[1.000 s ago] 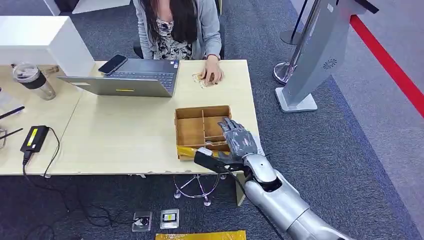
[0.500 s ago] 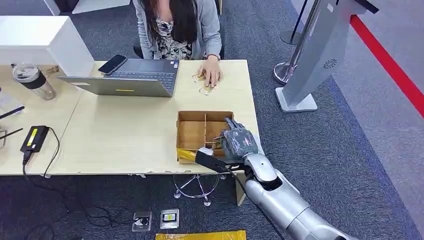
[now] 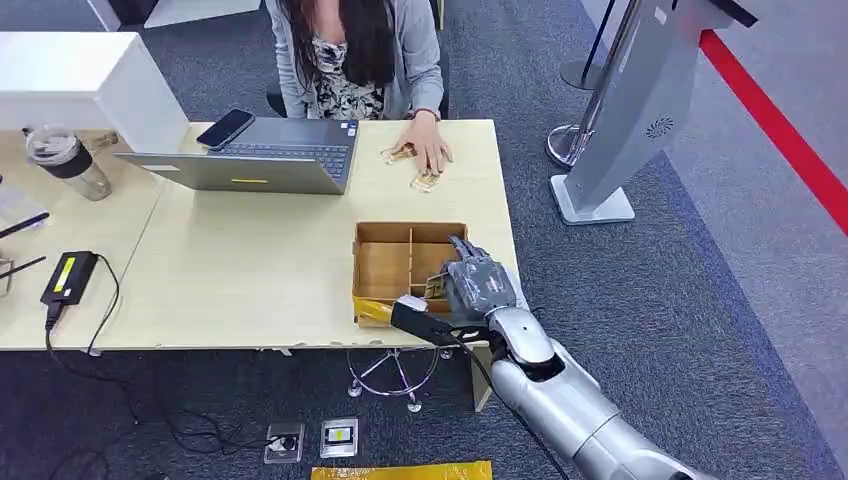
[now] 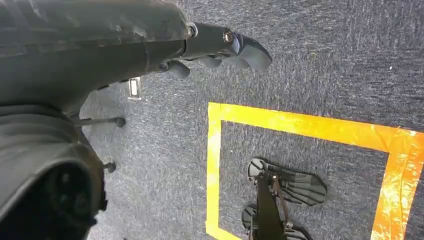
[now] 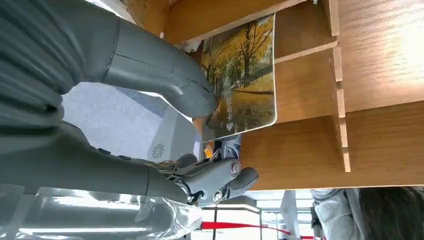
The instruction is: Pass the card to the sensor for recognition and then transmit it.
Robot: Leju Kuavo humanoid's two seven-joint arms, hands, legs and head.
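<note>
- Right hand (image 3: 478,285), grey and dark-fingered on a silver arm, sits over the right-hand compartments of the shallow brown wooden divided tray (image 3: 385,262) near the front right corner of the pale wooden table (image 3: 250,260).
- Right wrist view: the hand (image 5: 165,85) grasps a thin rectangular card printed with yellow autumn trees (image 5: 242,80); the thick grey thumb presses its printed face, and darker fingers (image 5: 220,180) lie behind it.
- The card stands clear of the tray floor, over the divider slats. Its long axis runs from the held end out across the line of the fingers; the free short end points sideways from the fingers, toward the near side of the tray. Printed face is turned to the wrist camera.
- Head view: a small yellow edge of the card (image 3: 436,287) shows at the thumb side of the hand, just above the tray's near right cell.
- Left hand (image 4: 220,47) hangs over dark grey carpet (image 4: 320,60) with a yellow tape outline (image 4: 280,125); fingers gently curled, nothing in them.
- A seated person's hand (image 3: 430,152) rests on the table's far edge, on small cards (image 3: 425,183), beside an open grey laptop (image 3: 270,160).
- Grey slanted kiosk stand (image 3: 625,110) on the carpet to the table's right.
</note>
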